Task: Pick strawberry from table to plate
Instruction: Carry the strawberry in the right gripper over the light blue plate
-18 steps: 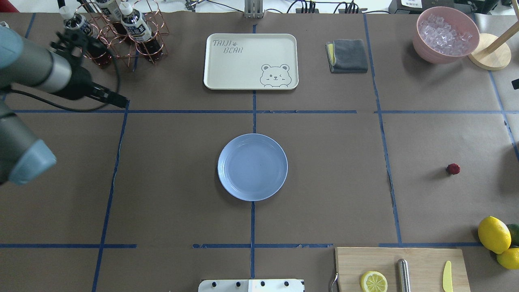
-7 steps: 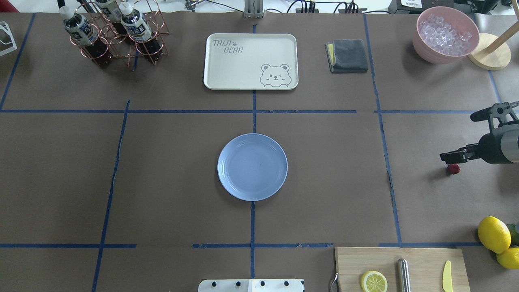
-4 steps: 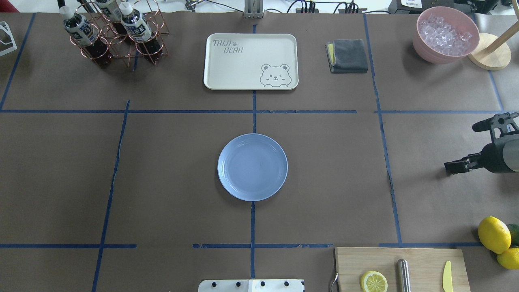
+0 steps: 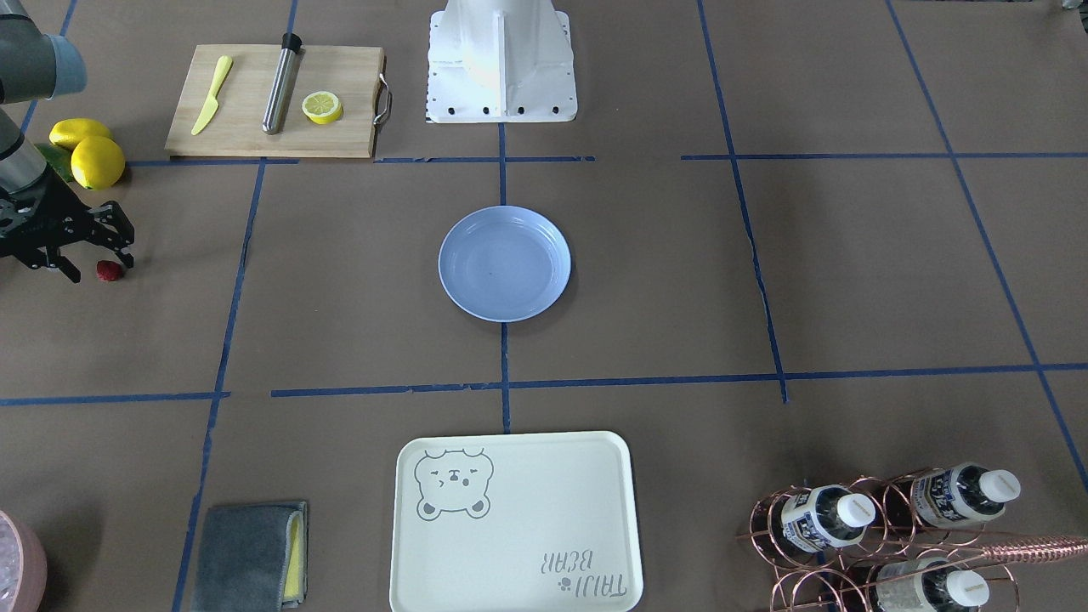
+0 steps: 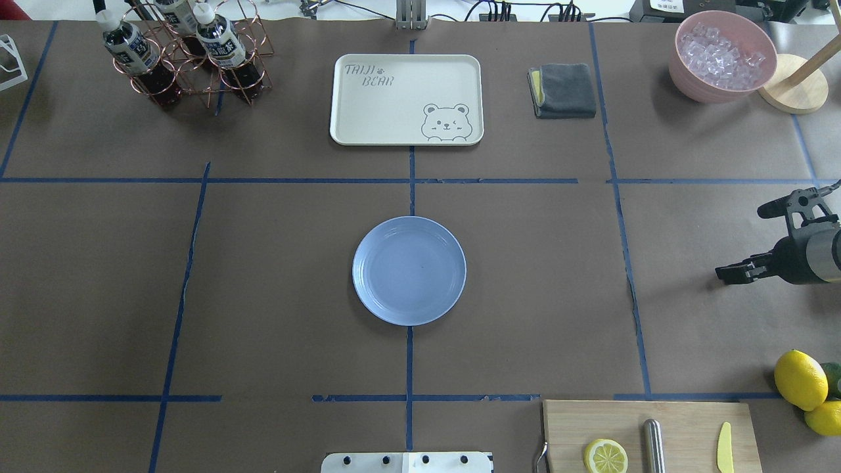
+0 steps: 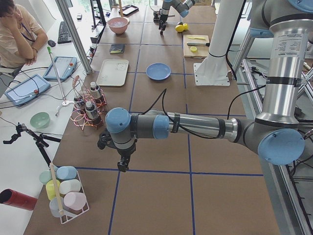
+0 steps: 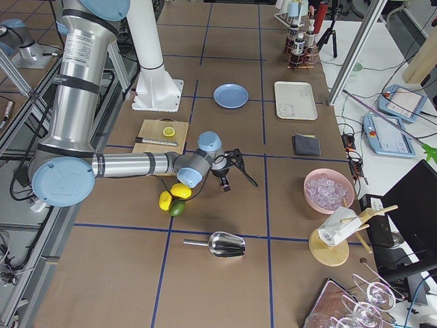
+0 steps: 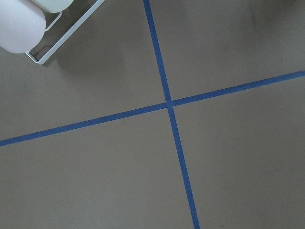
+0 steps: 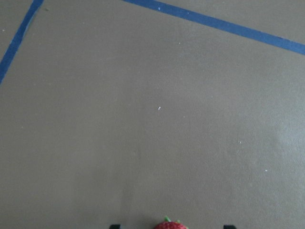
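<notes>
Now, at the front-facing view's left edge, the right gripper hangs spread astride the strawberry; next it should close gently, then carry to the central plate.

The right arm came in at the right edge of the overhead frame, its forearm nearly level. The right claw sat at that arm's left end. At the left edge of the front-facing frame its two black fingers stood spread apart, tips down. In the right wrist frame both fingertips just showed at the bottom edge, well separated. The left arm stretched level across the middle of the left-side frame, elbow at lower right. Its wrist bent so that the left claw hung straight down; whether its jaws were parted could not be told.
</notes>
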